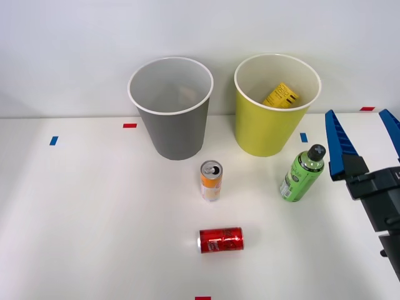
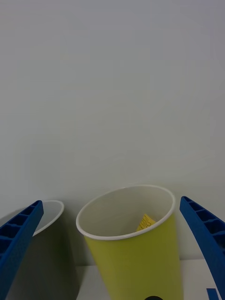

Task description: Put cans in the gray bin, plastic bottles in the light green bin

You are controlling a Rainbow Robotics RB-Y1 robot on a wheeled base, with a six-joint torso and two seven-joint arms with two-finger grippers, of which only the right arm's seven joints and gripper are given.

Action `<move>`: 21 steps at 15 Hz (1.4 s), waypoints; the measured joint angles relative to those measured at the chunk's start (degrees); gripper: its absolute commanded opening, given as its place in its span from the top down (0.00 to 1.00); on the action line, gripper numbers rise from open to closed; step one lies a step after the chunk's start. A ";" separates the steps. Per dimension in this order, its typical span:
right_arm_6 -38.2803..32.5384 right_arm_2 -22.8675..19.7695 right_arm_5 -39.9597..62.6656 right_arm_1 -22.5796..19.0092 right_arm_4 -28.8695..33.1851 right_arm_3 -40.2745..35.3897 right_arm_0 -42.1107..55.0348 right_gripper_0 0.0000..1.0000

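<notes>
Blue ribbed fingers of my right gripper (image 1: 364,140) stand wide apart with nothing between them, at the right edge of the front view, hanging above the table (image 1: 94,219). Just to their left in that frame stands the green bottle (image 1: 302,174), and that is the relation I care about: it sits upright, black cap toward the upper right, base toward the lower left, so its long axis runs diagonally in the picture and the cap end is nearest my fingers. I judge I would need to bring the jaws across that axis, over the labelled body, rather than along it. In the wrist view the light green bin (image 2: 136,262) sits between my fingertips, with the yellow bottle (image 2: 146,223) already resting inside it; the front view shows the same bottle in the bin at upper right of centre. The gray bin (image 1: 172,122) stands beside it to the left. Both cans are still on the table: the orange-and-white can (image 1: 211,180) upright at centre, the red can (image 1: 220,240) on its side below it, lying across the frame.
</notes>
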 measured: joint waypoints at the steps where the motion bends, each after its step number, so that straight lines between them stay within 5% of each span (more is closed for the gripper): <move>1: 0.09 0.68 -2.32 -0.12 2.28 1.05 1.20 0.00; 10: 0.32 10.40 -20.84 2.81 20.85 19.82 8.83 0.00; 21: -0.35 9.01 -22.78 6.59 30.94 29.60 10.75 0.00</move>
